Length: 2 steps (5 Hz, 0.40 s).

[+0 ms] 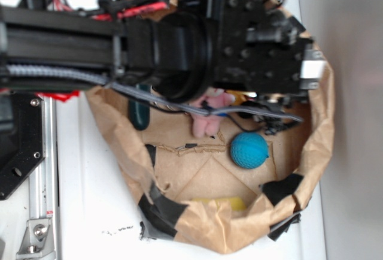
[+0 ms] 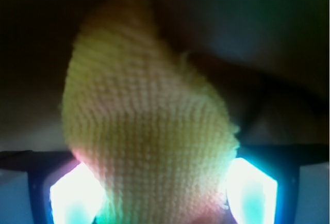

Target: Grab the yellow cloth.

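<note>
The yellow cloth [image 2: 147,141] fills the middle of the wrist view; it is a bright yellow terry rag with a regular looped, nubbly weave, rising to a soft peak toward 12 o'clock and widening as it comes down between the two glowing fingers [image 2: 77,195]; the end effector [image 2: 154,203] is clamped on it, one finger pressed against the fabric at 7 o'clock and the other at 5 o'clock; the background behind the cloth is dark and blurred. In the exterior view the black arm [image 1: 149,38] reaches across a crumpled brown paper bag [image 1: 119,146] patched with black tape, standing on a white tabletop [image 1: 90,200]; the arm hides the cloth there; inside the bag a pink plush bunny [image 1: 209,116] lies just below the arm, a blue ball [image 1: 249,150] sits near it at 4 o'clock, and a small pale-yellow piece [image 1: 221,202] lies at the bag's 6 o'clock edge.
</note>
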{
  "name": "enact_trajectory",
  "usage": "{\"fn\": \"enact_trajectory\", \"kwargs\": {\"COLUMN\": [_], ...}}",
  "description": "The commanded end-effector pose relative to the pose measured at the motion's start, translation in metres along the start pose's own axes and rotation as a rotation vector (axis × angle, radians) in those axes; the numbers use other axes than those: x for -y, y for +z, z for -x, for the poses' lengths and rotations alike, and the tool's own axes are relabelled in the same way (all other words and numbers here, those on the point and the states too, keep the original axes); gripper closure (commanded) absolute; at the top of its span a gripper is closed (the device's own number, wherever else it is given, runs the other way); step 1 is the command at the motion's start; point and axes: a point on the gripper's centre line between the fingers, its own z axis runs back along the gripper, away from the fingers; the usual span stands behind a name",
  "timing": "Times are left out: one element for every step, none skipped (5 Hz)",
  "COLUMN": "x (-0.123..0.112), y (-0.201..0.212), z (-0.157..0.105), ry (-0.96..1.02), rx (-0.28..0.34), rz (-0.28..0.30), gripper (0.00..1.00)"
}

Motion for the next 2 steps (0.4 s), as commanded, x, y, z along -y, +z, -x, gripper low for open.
{"fn": "enact_trajectory", "kwargs": {"x": [-0.0176, -0.0123], "y": [-0.0161, -0.0119], "z": [0.0038, 0.0036], "ry": [0.088, 0.061], "rx": [-0.044, -0.059], "rz": [-0.041, -0.04], "gripper": [1.0, 1.0]}}
